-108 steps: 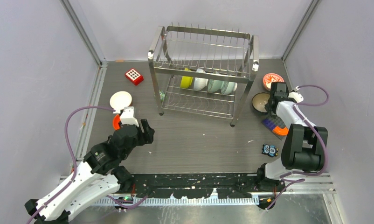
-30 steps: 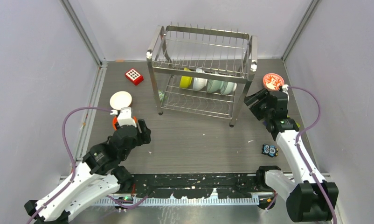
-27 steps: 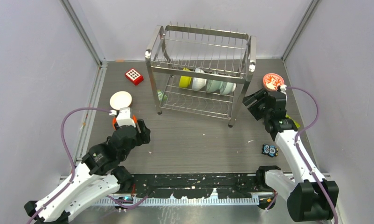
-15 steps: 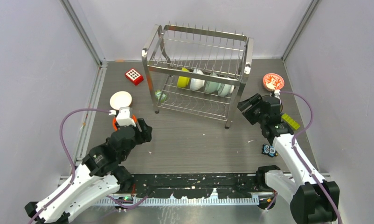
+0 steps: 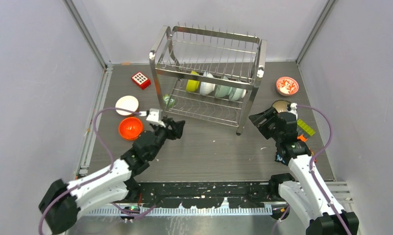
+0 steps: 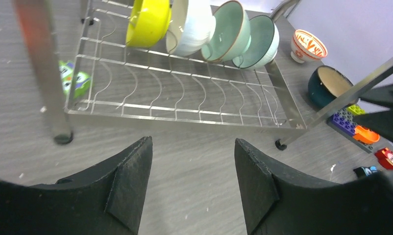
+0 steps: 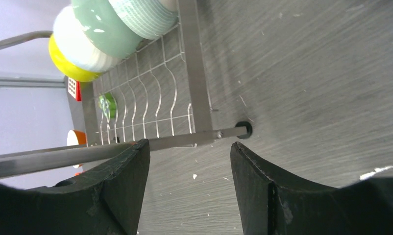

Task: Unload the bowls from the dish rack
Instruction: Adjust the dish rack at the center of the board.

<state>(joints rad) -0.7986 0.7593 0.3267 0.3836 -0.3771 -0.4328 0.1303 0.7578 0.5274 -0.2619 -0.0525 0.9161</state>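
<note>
1. Centre of the overhead frame: the dish rack (image 5: 207, 73) stood on the table (image 5: 209, 152). Four bowls sat on edge along the back of its lower tier: a lime-yellow bowl (image 6: 148, 22), a white bowl (image 6: 192, 24), a pale teal bowl (image 6: 231, 32) and a second teal bowl (image 6: 260, 41).
2. My left gripper (image 5: 174, 128), lower left of the rack, had its jaws parted and gripped nothing. My right gripper (image 5: 263, 121), just off the rack's lower-right corner, was parted and empty too.
3. Four bowls lay outside the rack: an orange bowl (image 5: 131, 128) and a second white bowl (image 5: 127, 105) at left of frame, a red-and-white bowl (image 5: 287, 85) and a dark bowl (image 5: 281, 105) at right.
4. I judged the step in hand to be the reach into the lower tier. Done well, each arm would go in low under the upper tier and take the end bowl nearest it, one finger inside the rim and one outside.
5. The bowls leaned on one another. I reckoned each should be lifted clear of the wires before drawing back, and that a knock could slide the rack.
</note>
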